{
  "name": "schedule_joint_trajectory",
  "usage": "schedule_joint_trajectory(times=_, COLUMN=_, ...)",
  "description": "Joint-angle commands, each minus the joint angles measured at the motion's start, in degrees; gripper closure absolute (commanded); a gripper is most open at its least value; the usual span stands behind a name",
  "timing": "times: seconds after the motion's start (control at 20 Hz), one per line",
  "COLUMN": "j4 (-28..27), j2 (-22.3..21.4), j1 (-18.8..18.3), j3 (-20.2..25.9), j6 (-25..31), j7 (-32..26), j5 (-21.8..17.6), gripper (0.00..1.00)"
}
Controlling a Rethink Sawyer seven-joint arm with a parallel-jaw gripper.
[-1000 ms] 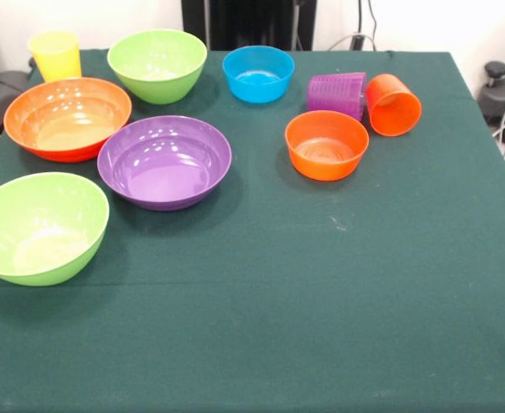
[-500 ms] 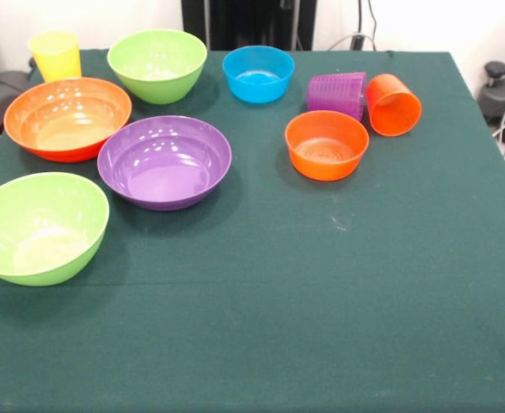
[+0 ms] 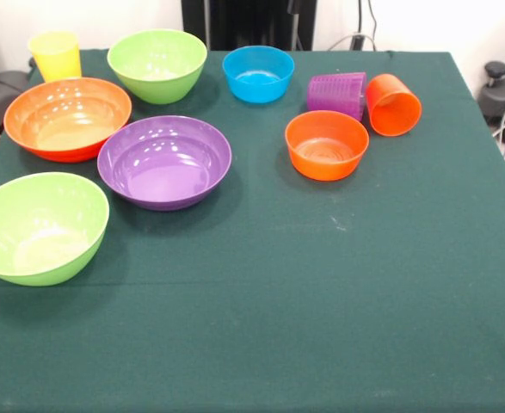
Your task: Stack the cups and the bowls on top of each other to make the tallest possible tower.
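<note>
A: Nine items on the green tablecloth (image 3: 338, 292), nothing stacked. Six bowls, three cups.

B: Bowls?

A: Lime green bowl (image 3: 39, 227) at the near left edge. Purple bowl (image 3: 164, 162) just right of it and further back. Large orange bowl (image 3: 67, 118) behind those, just beside the purple one. Second lime green bowl (image 3: 157, 64) at the back, close to the large orange rim. Blue bowl (image 3: 258, 74) back centre. Small orange bowl (image 3: 326, 144) right of centre. All upright, all apart or barely touching, can't tell which for the left cluster.

B: Cups?

A: Yellow cup (image 3: 55, 55) upright at the back left corner, behind the large orange bowl. Purple ribbed cup (image 3: 337, 93) on its side, behind the small orange bowl. Orange cup (image 3: 393, 104) also on its side, mouth toward the camera, touching the purple cup's right.

B: Gripper?

A: Doesn't show anywhere in the frame, so can't say whether it's spread or closed.

B: Near half of the table?

A: Just cloth, apart from the lime green bowl at the left edge.
</note>
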Motion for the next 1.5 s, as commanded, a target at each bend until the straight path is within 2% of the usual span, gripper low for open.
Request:
schedule_joint_trajectory(times=0.05, j4=-3.18, j2=5.05, j1=2.27, j3=-0.40, j6=-3.10, j7=12.65, j5=-4.12, gripper=0.00)
schedule_joint_trajectory(times=0.85, j4=4.23, j2=1.95, j1=1.54, j3=-7.55, j6=-9.31, j7=15.13, j5=-6.72, gripper=0.00)
schedule_joint_trajectory(times=1.05, j4=6.62, j2=0.60, j1=-0.04, j3=-8.91, j6=-10.90, j7=14.17, j5=-7.66, gripper=0.00)
schedule_joint_trajectory(times=1.5, j4=7.11, j2=2.85, j1=-0.85, j3=-12.54, j6=-14.27, j7=13.99, j5=-10.90, gripper=0.00)
